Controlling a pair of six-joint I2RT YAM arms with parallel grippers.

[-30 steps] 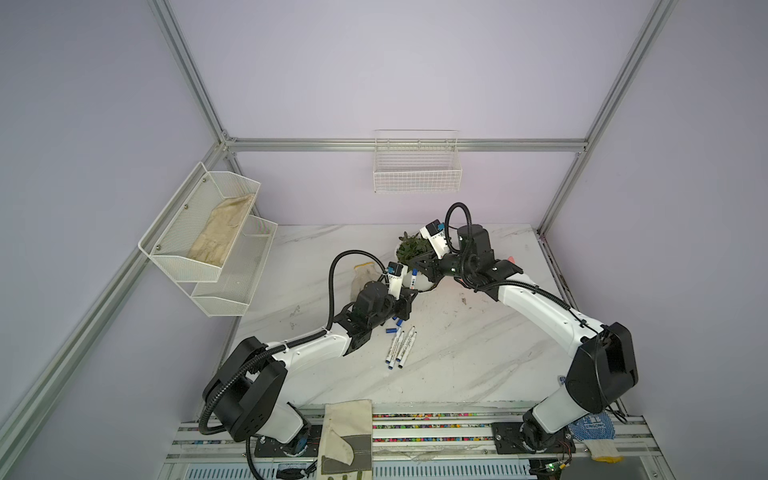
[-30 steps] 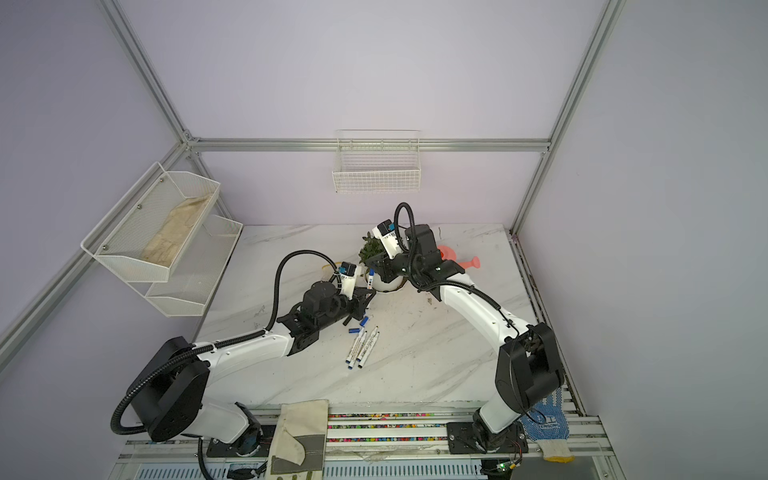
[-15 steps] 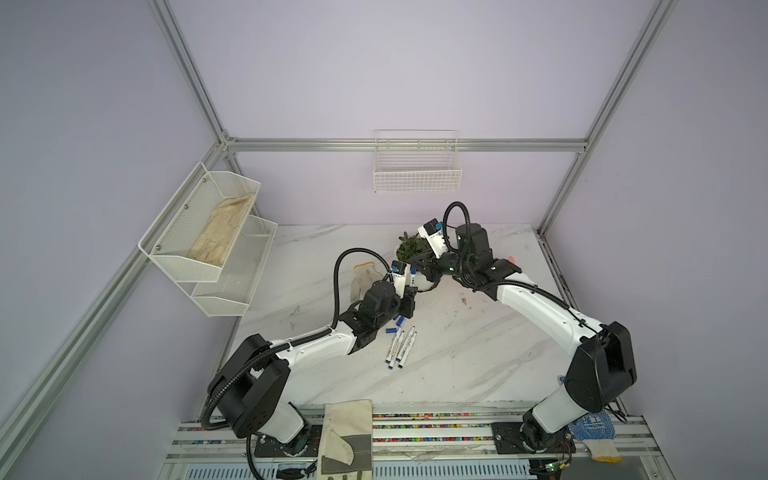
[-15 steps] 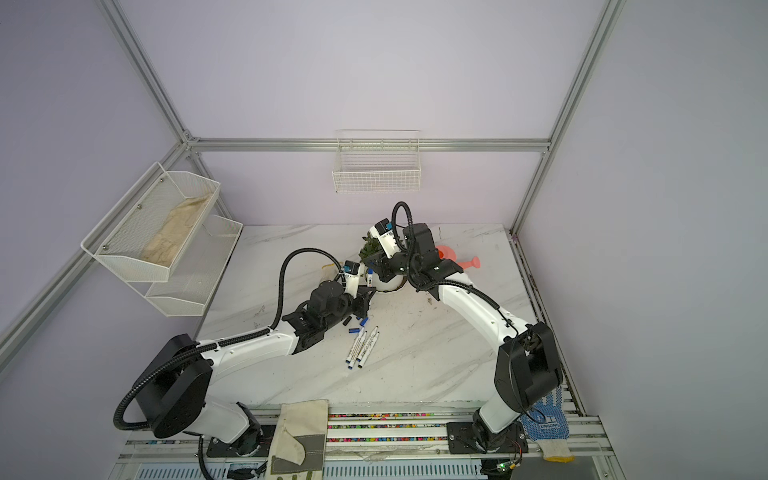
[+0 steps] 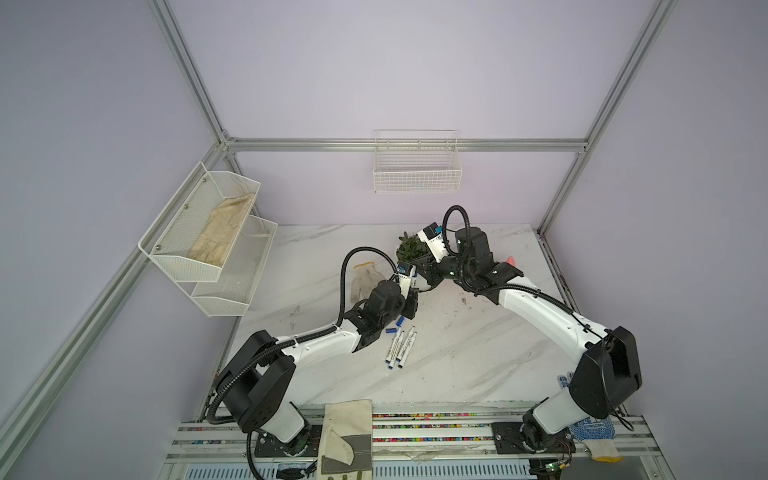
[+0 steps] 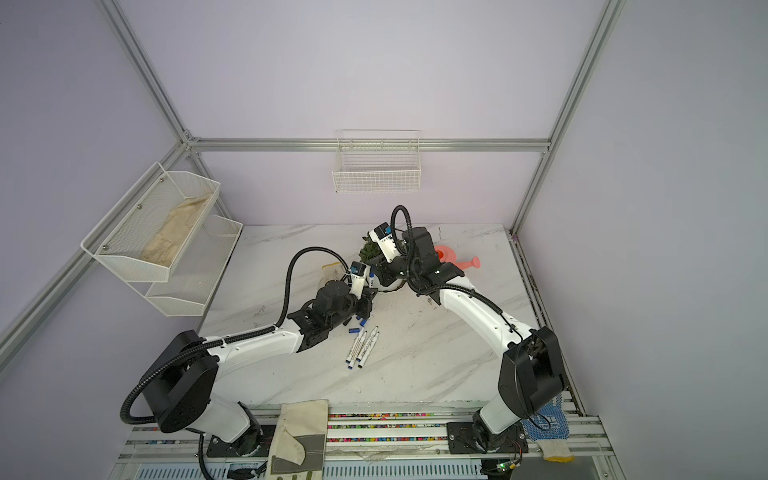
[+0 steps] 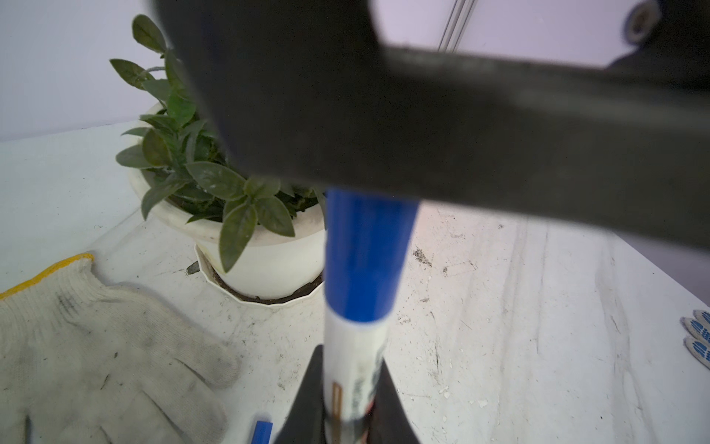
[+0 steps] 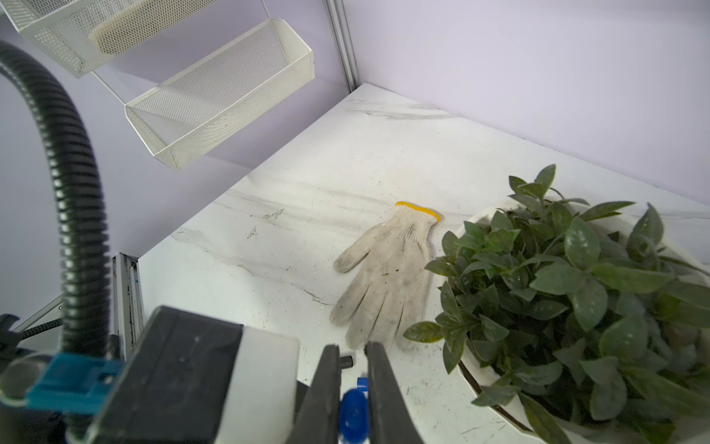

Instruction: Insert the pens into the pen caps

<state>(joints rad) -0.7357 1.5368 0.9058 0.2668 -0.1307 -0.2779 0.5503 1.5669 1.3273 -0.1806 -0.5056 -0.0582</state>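
2 arms bent inward; L gripper (image 7: 347,388) & R gripper (image 8: 352,369) clamped tight, tips close together.

Soft, even light fills the booth, and the table (image 5: 457,353) carries only faint, diffuse shadows. Both top views are sharp, though the wide lens splays the posts (image 5: 187,70) outward toward the edges. In the left wrist view the pen (image 7: 355,369) and cap (image 7: 365,253) blur close to the lens, while the plant (image 7: 215,184) stays crisp. In the right wrist view the cap is smeared and the glove (image 8: 384,276) is sharp.
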